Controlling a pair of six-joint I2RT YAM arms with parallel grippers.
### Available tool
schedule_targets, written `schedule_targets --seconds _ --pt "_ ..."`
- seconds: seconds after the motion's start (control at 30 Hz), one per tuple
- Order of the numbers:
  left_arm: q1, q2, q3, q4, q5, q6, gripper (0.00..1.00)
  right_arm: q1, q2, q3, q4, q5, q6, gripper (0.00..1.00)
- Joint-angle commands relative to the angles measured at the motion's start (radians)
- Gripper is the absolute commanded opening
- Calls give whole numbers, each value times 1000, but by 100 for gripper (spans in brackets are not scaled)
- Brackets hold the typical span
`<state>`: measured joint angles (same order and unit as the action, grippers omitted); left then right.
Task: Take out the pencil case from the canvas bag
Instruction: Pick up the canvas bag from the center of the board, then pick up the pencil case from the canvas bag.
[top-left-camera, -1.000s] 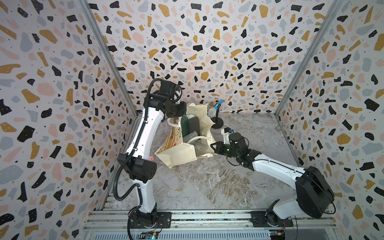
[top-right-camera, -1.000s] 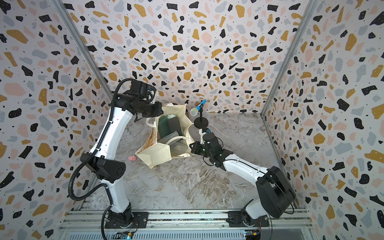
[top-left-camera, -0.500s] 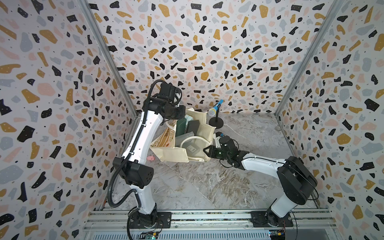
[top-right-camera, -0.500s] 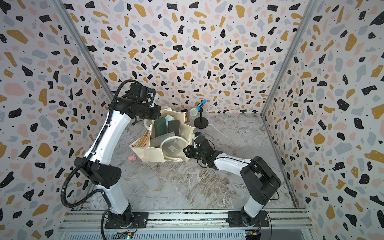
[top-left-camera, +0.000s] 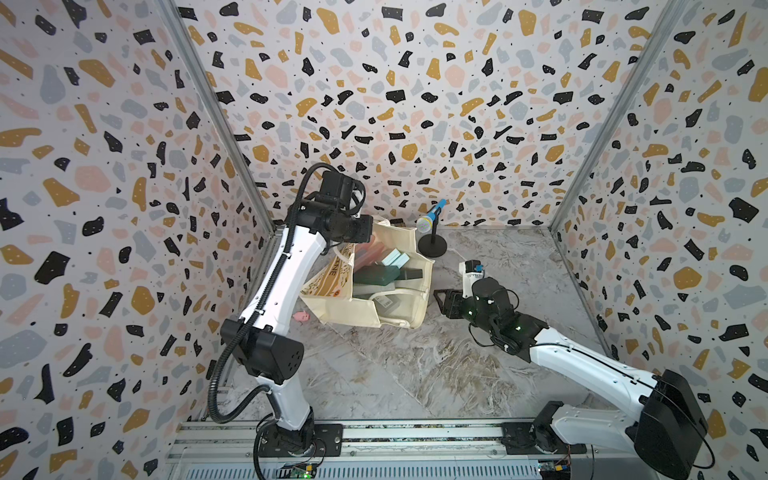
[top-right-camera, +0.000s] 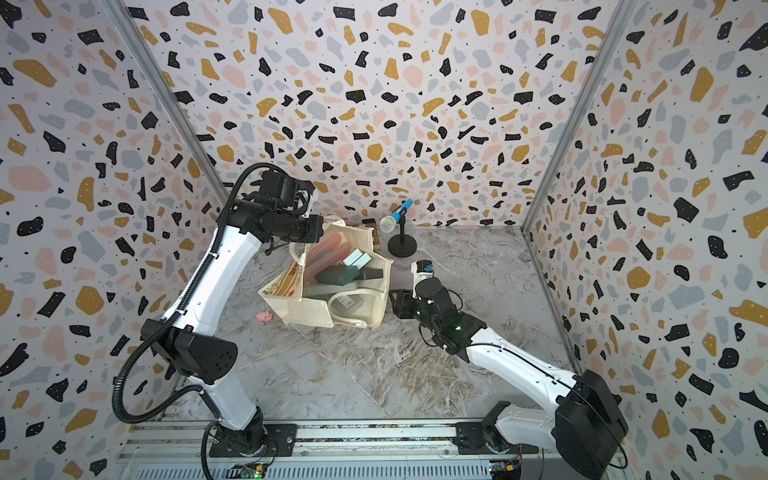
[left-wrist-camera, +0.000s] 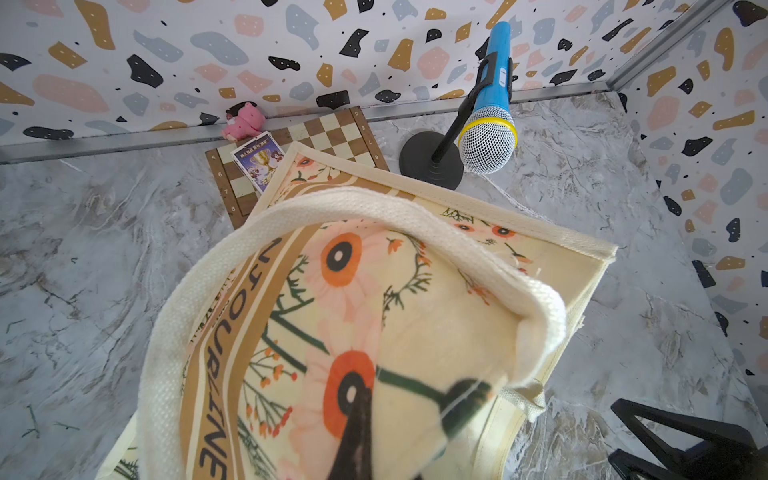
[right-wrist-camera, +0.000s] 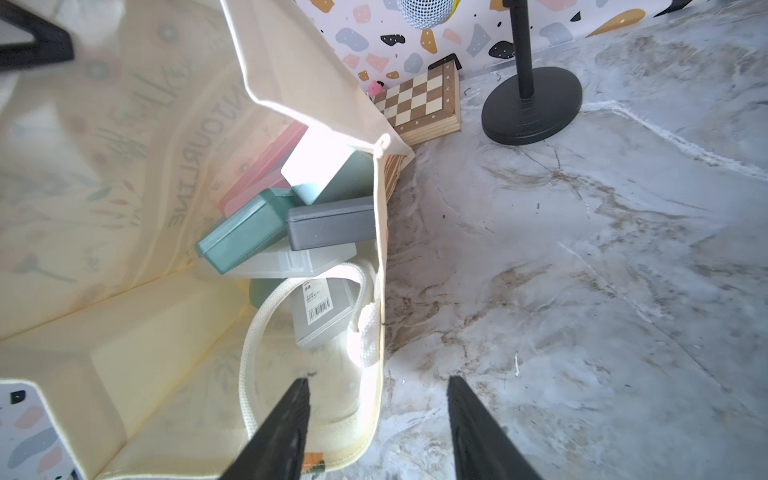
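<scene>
One canvas bag (top-left-camera: 349, 309), at least six pencil cases (right-wrist-camera: 245, 232) inside

The left end effector (top-left-camera: 370, 235) pinches the bag's far-left rim. The printed face reads "OURLINE". The cases are pink, pale blue, teal, grey, clear, and one with a barcode label. One microphone (top-left-camera: 426, 222) stands beyond. The right end effector (right-wrist-camera: 378, 380), closed at the bag a second ago, is now spread beside its right rim.
</scene>
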<state>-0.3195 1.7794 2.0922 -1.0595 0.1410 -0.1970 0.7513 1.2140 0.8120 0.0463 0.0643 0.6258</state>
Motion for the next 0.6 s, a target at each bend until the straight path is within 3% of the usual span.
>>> schedule_targets --seconds 0.0,0.2,0.57 --pt "-3 -54 -27 29 16 -12 0 44 20 75 -50 -14 -119 48" --pt "-3 -82 -68 54 60 -23 0 149 137 170 -42 -32 -268 45" --pt "-4 -116 -136 81 77 -28 0 151 255 288 12 2 -367 54"
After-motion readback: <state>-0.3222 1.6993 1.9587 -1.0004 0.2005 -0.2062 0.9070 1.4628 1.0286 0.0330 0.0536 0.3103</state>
